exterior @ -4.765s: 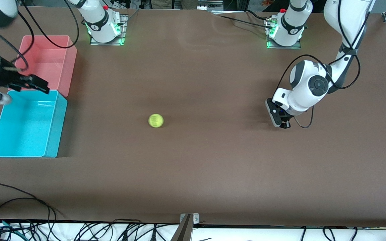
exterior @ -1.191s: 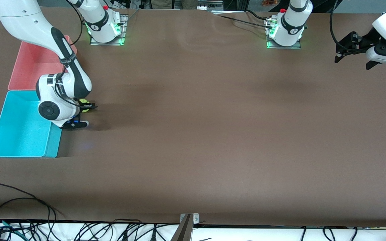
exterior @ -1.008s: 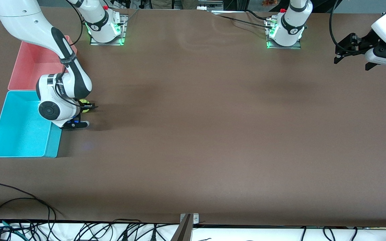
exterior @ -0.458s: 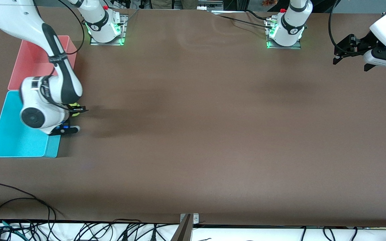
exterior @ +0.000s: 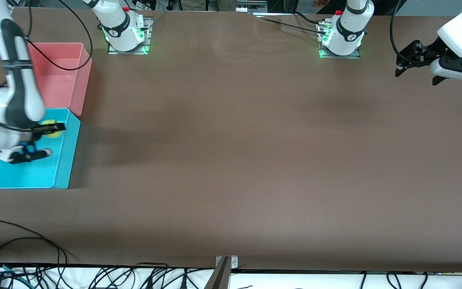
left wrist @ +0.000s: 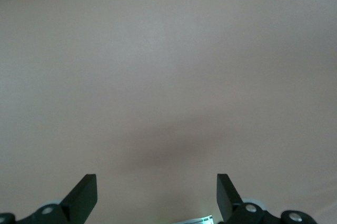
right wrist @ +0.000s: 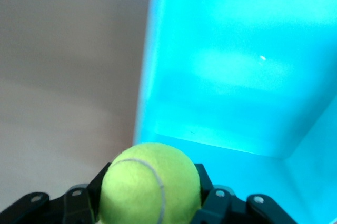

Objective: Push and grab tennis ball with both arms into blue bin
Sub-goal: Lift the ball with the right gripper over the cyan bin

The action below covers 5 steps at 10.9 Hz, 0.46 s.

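My right gripper (exterior: pixel 50 129), mid-left of frame, pinches the fuzzy yellow-green tennis ball (exterior: pixel 51 129) over the cyan plastic bin (exterior: pixel 68 160) for release w/o bounce-out; left gripper (exterior: pixel 415 68) waits upper right, fingers spread.

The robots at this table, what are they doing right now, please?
The right gripper is shut on the tennis ball and holds it over the blue bin, near the wall that adjoins the pink bin. The ball is not released yet. The left gripper waits with open fingers over bare table at the left arm's end.
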### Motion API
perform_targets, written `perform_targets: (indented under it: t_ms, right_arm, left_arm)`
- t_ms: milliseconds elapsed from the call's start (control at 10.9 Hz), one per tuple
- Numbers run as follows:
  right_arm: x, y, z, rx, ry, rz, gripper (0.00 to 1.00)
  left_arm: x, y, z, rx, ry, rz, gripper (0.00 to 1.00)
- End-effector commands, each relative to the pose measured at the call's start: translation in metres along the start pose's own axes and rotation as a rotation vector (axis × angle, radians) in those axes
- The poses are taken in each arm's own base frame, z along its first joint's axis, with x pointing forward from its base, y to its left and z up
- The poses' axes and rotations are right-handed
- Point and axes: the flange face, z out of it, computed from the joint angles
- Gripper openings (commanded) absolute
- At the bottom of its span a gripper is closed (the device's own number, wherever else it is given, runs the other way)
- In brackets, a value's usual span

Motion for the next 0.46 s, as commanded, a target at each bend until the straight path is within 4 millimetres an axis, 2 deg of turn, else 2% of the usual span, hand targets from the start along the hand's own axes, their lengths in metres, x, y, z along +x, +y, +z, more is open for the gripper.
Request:
perform_targets:
  t_ms: [0,183,367]
  right_arm:
    - [-0.022,0.06,0.02,0.162,0.077,-0.083,0.3]
    - [-0.023,0.07,0.034,0.213,0.088,-0.078,0.3]
    - [-0.019,0.08,0.064,0.288,0.092,-0.109,0.3]
  left_arm:
    - [0.0,0.003,-0.007,-0.001,0.001,-0.005,1.0]
    - [0.0,0.003,-0.008,-0.001,0.002,-0.007,1.0]
    - [0.001,0.005,-0.008,-0.002,0.002,-0.082,1.0]
